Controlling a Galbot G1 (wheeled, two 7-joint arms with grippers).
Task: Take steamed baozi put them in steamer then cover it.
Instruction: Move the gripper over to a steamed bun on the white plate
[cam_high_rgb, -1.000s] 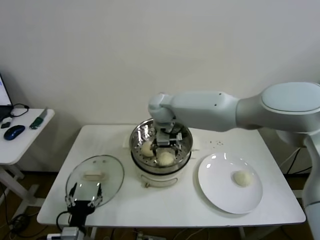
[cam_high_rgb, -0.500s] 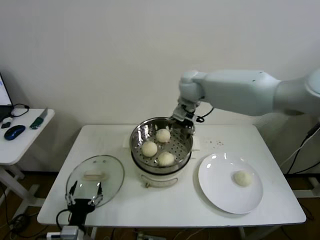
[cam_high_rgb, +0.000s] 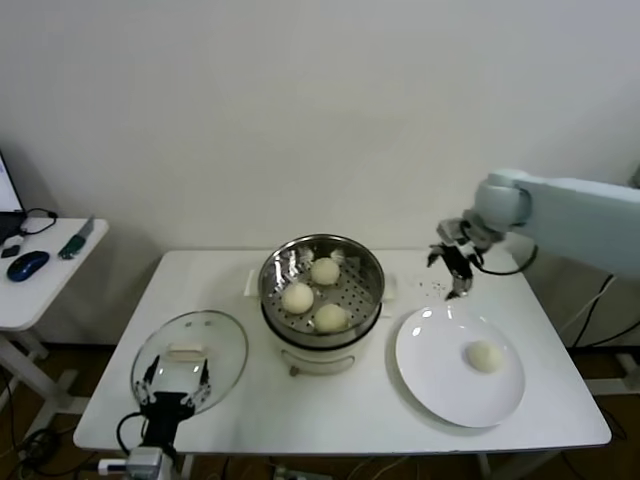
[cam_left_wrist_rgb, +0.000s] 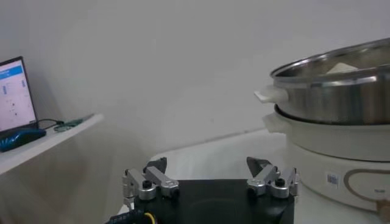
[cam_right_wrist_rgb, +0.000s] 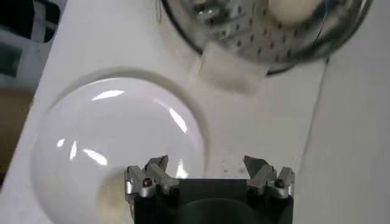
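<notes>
The steamer (cam_high_rgb: 322, 262) stands mid-table on its cream pot base (cam_high_rgb: 318, 352) and holds three baozi (cam_high_rgb: 325, 270), (cam_high_rgb: 298, 297), (cam_high_rgb: 331, 317). Another baozi (cam_high_rgb: 486, 356) lies on the white plate (cam_high_rgb: 440, 370) at the right. My right gripper (cam_high_rgb: 455, 270) hangs open and empty over the table behind the plate. In its wrist view the right gripper (cam_right_wrist_rgb: 207, 167) is above the plate (cam_right_wrist_rgb: 116, 134), with the steamer (cam_right_wrist_rgb: 244, 36) beyond. The glass cover (cam_high_rgb: 215, 335) lies flat at the front left. My left gripper (cam_high_rgb: 175, 380) is open just in front of it.
A side table (cam_high_rgb: 40, 275) at the far left carries a mouse (cam_high_rgb: 28, 264) and small items. In the left wrist view the steamer (cam_left_wrist_rgb: 341, 91) stands off to one side of the left gripper (cam_left_wrist_rgb: 210, 167), and a lit screen (cam_left_wrist_rgb: 12, 94) shows farther off. The wall is close behind the table.
My right gripper has left a third baozi in the steamer, lifted out and swung right to the space behind the plate. The left arm has hardly moved.
</notes>
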